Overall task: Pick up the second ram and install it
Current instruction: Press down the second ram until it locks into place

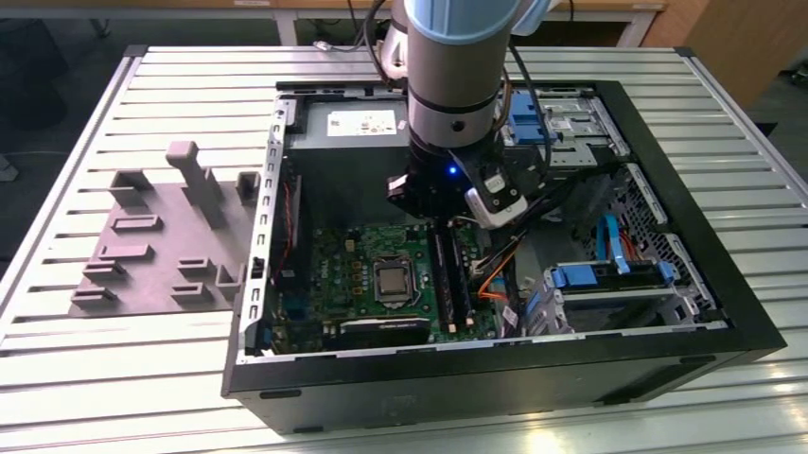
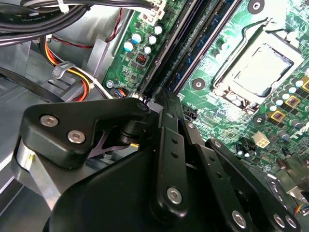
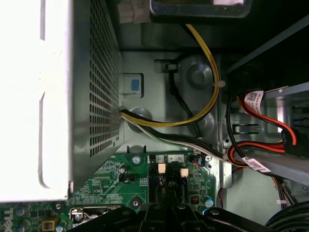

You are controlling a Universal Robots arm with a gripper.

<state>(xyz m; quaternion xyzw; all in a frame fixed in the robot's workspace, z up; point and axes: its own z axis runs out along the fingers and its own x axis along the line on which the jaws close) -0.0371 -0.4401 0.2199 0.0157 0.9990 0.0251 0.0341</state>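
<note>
My gripper point(image 1: 433, 219) hangs low inside the open computer case, over the far end of the black memory slots point(image 2: 190, 53). Its black fingers point(image 2: 169, 125) lie close together, shut, with nothing visible between them. The second ram point(image 1: 448, 274), a long thin dark stick, stands on edge in the slots on the green motherboard point(image 1: 347, 274), running from under my gripper toward the case's near wall. Both wrist views show the gripper tip point(image 3: 164, 200) just short of the white slot latches point(image 3: 161, 168). I cannot tell whether the tip touches the stick.
The grey moulded holder point(image 1: 165, 236) stands outside the case on the exterior view's left. Next to the slots are the CPU socket point(image 1: 394, 281) and the silver power-supply box point(image 1: 347, 123). Yellow, orange and black cables point(image 3: 203, 96) and blue drive bays point(image 1: 606, 279) crowd the other side.
</note>
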